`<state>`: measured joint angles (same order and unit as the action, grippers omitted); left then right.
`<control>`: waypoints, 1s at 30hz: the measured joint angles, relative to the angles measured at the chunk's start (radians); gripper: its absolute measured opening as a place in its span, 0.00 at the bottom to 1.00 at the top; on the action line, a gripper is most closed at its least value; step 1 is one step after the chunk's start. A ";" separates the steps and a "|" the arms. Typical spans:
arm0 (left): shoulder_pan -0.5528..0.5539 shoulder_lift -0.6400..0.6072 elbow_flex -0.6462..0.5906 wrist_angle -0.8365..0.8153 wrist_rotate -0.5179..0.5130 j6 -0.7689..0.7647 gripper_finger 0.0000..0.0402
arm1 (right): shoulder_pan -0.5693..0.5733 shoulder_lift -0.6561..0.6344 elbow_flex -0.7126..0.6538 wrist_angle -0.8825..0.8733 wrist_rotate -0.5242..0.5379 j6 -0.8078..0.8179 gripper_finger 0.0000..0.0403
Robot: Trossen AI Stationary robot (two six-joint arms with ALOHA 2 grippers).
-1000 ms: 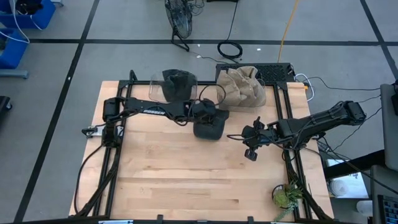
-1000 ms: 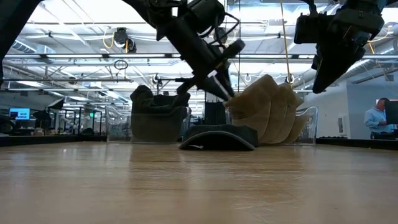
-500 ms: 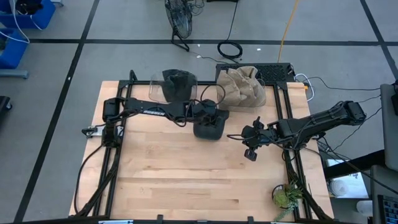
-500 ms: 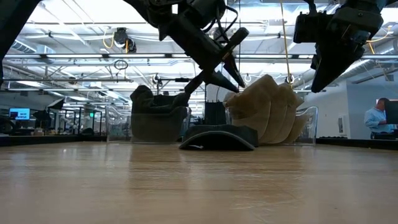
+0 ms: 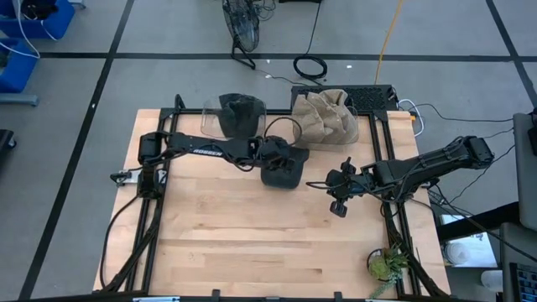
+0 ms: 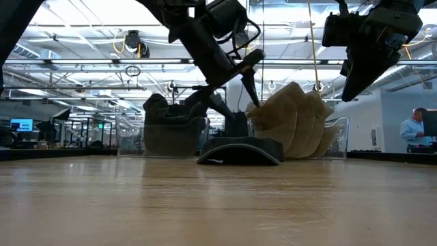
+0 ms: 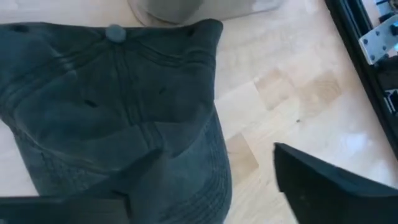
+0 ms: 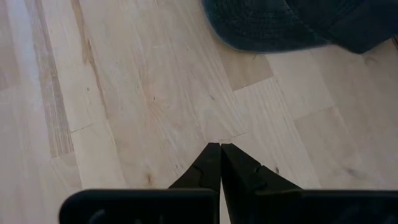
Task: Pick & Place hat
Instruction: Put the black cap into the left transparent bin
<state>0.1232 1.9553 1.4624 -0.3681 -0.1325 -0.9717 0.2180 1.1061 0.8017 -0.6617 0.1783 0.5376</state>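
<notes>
High view: the dark hat [image 5: 282, 172] lies flat near the table's far edge, in front of the bins, and the left gripper [image 5: 277, 149] hangs over it with fingers spread, probably clear of it, while the right gripper [image 5: 339, 206], pinched together, waits nearby.

1. No readable text, label, number or sign anywhere.
2. Faint white lettering on left arm [image 5: 201, 151] in high view, too small to read.
3. Distant monitors [image 6: 20, 125] in low view, nothing legible on them.
4. Nothing printed on hat [image 7: 112, 118] in left wrist view.
</notes>
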 joint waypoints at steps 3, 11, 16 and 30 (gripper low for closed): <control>0.000 0.000 0.000 -0.011 -0.020 -0.017 0.82 | 0.000 0.000 0.000 0.000 0.000 0.000 0.00; 0.054 0.000 0.000 -0.235 -0.054 -0.149 0.92 | 0.000 0.000 0.000 0.000 0.000 0.000 0.00; 0.098 0.000 0.000 -0.262 -0.053 -0.169 0.88 | 0.000 0.000 0.000 0.000 0.000 0.000 0.00; 0.146 0.096 -0.001 -0.221 0.007 -0.193 0.68 | 0.000 0.000 0.001 0.000 0.000 -0.003 0.00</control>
<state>0.2688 2.0517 1.4616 -0.5889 -0.1258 -1.1648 0.2180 1.1065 0.8028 -0.6621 0.1780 0.5350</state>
